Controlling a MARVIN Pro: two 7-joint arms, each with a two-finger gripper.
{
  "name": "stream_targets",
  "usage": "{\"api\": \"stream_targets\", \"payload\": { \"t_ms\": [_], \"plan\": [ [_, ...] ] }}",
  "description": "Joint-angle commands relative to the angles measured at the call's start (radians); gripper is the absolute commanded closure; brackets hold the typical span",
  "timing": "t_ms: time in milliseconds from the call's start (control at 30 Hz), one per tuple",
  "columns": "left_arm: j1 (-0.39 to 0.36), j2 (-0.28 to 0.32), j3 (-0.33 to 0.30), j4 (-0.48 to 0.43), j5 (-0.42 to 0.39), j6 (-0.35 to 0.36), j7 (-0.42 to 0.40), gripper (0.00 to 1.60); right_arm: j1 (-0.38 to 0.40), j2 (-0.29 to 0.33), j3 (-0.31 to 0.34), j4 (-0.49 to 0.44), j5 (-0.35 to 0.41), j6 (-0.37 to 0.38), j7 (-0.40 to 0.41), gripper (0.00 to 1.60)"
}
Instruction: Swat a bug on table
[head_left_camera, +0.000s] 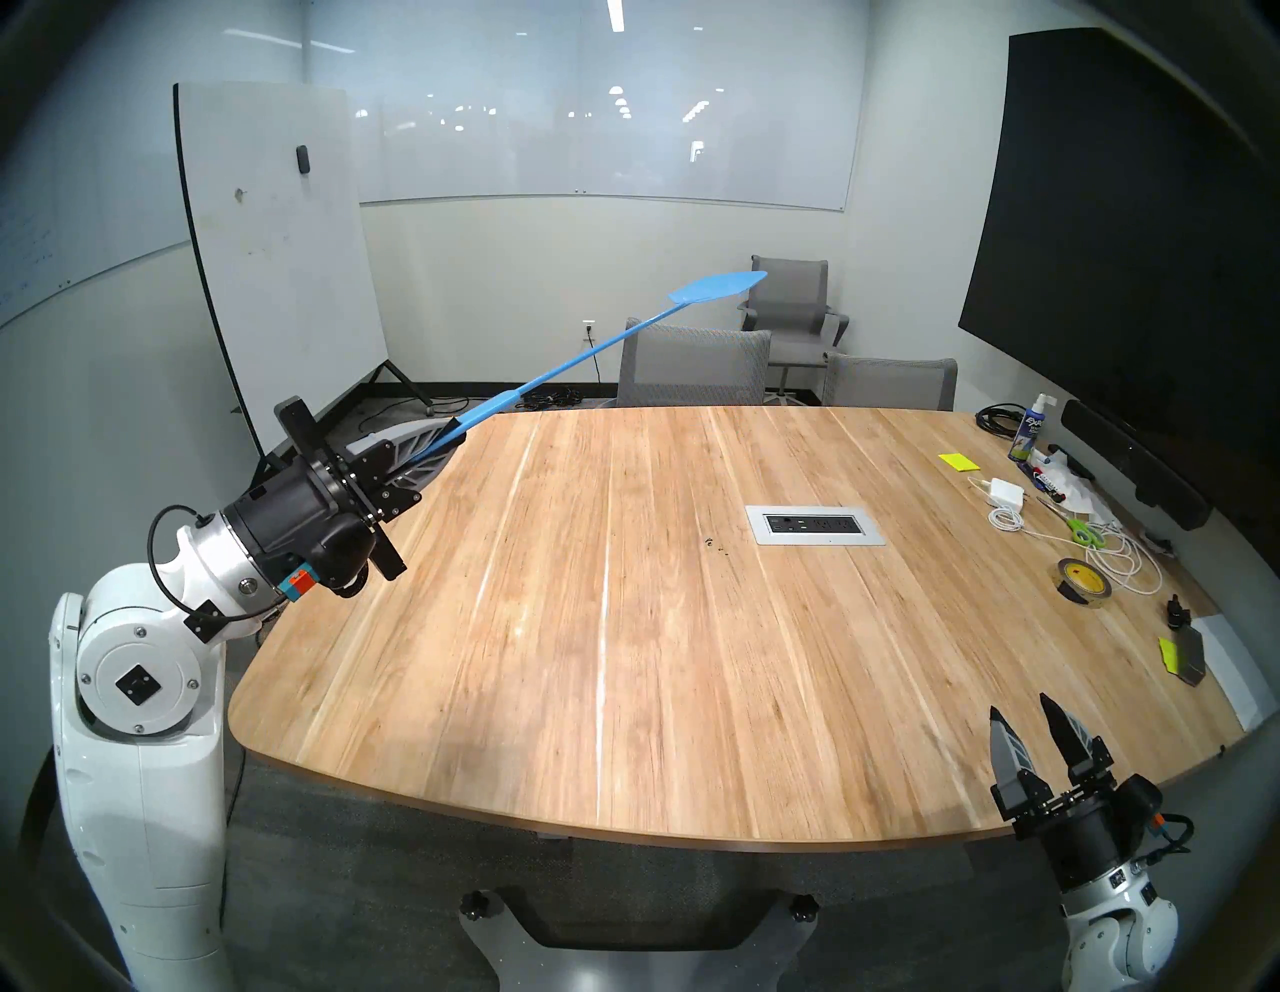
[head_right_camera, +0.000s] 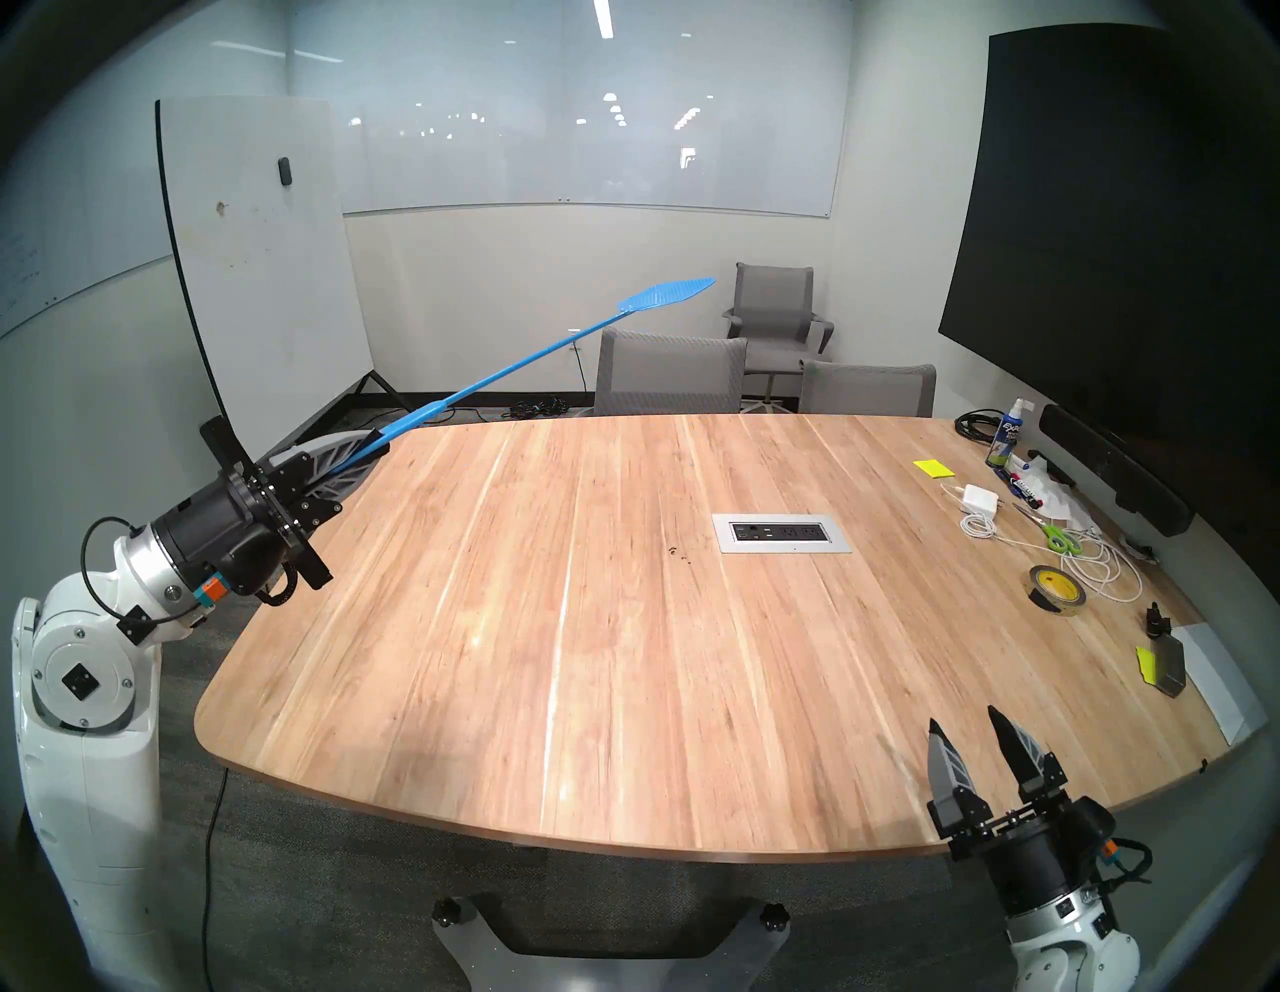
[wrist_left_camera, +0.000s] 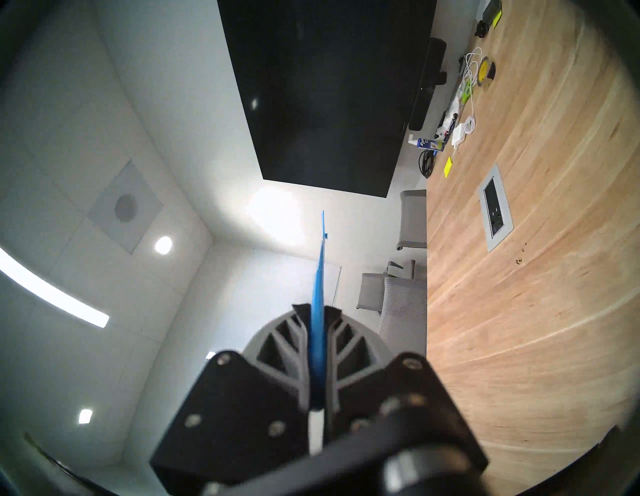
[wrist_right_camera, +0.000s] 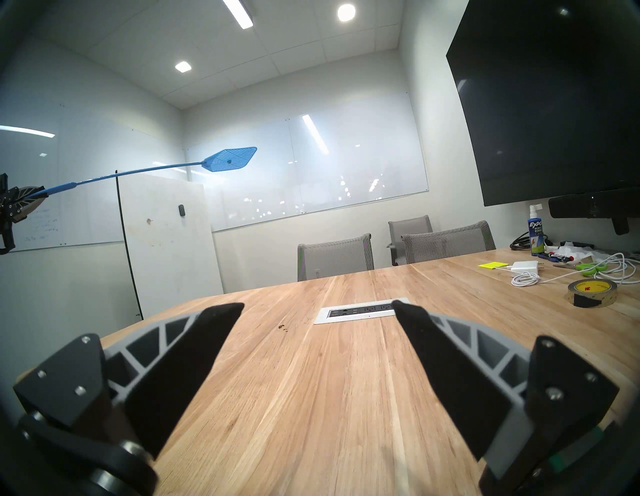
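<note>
Overhead, the left gripper (head_left_camera: 443, 443) clamps a blue swatter (head_left_camera: 717, 289), raised well above the table (head_left_camera: 623, 658); the bug (head_left_camera: 708, 542) sits just beside the outlet panel (head_left_camera: 815, 524). A misjudged swing could strike the panel. The right gripper (head_left_camera: 1024, 727) idles, jaws apart.

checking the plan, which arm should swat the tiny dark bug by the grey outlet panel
Left: its tool already grips the raised blue plastic swatter, above the table. The right tool is open and empty.
</note>
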Motion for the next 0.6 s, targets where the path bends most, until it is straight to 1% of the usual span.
{"api": "stream_targets", "payload": {
  "t_ms": [0, 100, 133, 167, 200, 233, 267, 300, 367, 400, 433, 467, 500, 533, 567],
  "plan": [
    [-0.044, 0.014, 0.046, 0.012, 0.008, 0.023, -0.015, 1.60, 0.000, 0.001, -0.001, -0.019, -0.001, 0.002, 0.000, 0.00],
    [-0.058, 0.015, 0.089, 0.076, 0.047, 0.022, -0.026, 1.60, 0.000, 0.001, -0.001, -0.019, -0.001, 0.001, 0.001, 0.00],
    [-0.058, 0.015, 0.089, 0.076, 0.047, 0.022, -0.026, 1.60, 0.000, 0.001, -0.001, -0.019, -0.001, 0.001, 0.001, 0.00],
    [-0.064, 0.014, 0.103, 0.099, 0.062, 0.018, -0.028, 1.60, 0.001, 0.001, -0.001, -0.018, -0.001, 0.001, 0.001, 0.00],
    [-0.068, 0.018, 0.140, 0.155, 0.104, 0.016, -0.042, 1.60, 0.001, 0.001, -0.001, -0.017, 0.000, 0.001, 0.002, 0.00],
    [-0.060, 0.020, 0.158, 0.177, 0.134, 0.022, -0.055, 1.60, 0.002, 0.001, -0.001, -0.016, 0.000, 0.000, 0.002, 0.00],
    [-0.044, 0.015, 0.168, 0.182, 0.157, 0.032, -0.063, 1.60, 0.002, 0.001, -0.001, -0.016, 0.000, 0.000, 0.002, 0.00],
    [-0.044, 0.015, 0.168, 0.182, 0.157, 0.032, -0.063, 1.60, 0.002, 0.001, -0.001, -0.016, 0.000, 0.000, 0.002, 0.00],
    [-0.015, 0.019, 0.197, 0.230, 0.199, 0.036, -0.088, 1.60, 0.003, 0.001, -0.001, -0.014, 0.000, 0.000, 0.003, 0.00],
    [0.009, 0.023, 0.216, 0.257, 0.207, 0.049, -0.117, 1.60, 0.004, 0.001, 0.000, -0.012, 0.000, 0.000, 0.003, 0.00],
    [0.056, 0.028, 0.251, 0.301, 0.245, 0.041, -0.147, 1.60, 0.005, 0.001, 0.000, -0.010, 0.000, -0.001, 0.003, 0.00],
    [0.056, 0.028, 0.251, 0.301, 0.245, 0.041, -0.147, 1.60, 0.005, 0.001, 0.000, -0.010, 0.000, -0.001, 0.003, 0.00],
    [0.074, 0.027, 0.266, 0.323, 0.261, 0.039, -0.159, 1.60, 0.005, 0.001, 0.000, -0.009, 0.000, -0.001, 0.003, 0.00],
    [0.082, 0.027, 0.299, 0.356, 0.296, 0.038, -0.198, 1.60, 0.005, 0.001, 0.000, -0.007, 0.000, -0.001, 0.003, 0.00],
    [0.082, 0.027, 0.299, 0.356, 0.296, 0.038, -0.198, 1.60, 0.005, 0.001, 0.000, -0.007, 0.000, -0.001, 0.003, 0.00]
  ]
}}
